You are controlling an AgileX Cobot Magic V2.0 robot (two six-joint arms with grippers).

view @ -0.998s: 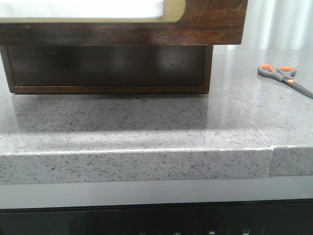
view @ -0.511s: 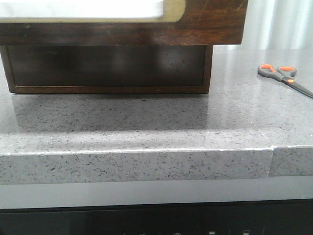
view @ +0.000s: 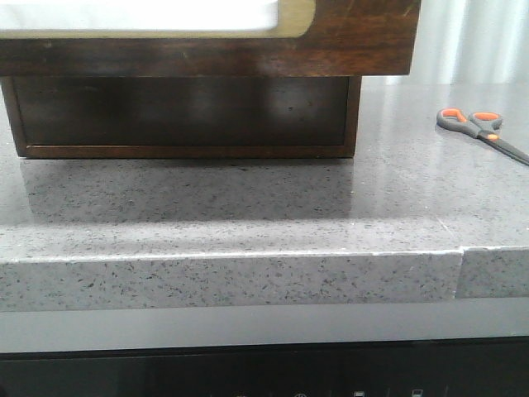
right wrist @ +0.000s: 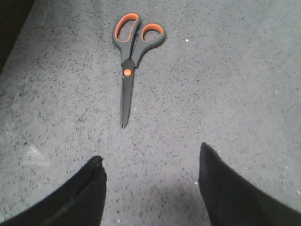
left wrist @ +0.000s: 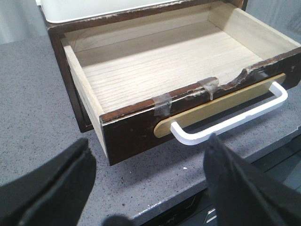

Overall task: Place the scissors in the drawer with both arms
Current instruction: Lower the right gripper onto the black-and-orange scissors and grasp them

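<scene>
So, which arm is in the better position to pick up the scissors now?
The right arm. Its open gripper hovers just short of the closed scissors on the countertop. The left gripper, also open, faces the pulled-out, empty drawer.

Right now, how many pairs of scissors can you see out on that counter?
1. The scissors lie flat and closed on the grey counter, right of the drawer, ahead of the right gripper. The open drawer looks empty.

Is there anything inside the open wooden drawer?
No, the dark brown wooden drawer with the white handle is pulled open and shows only its bare pale wood floor.
</scene>
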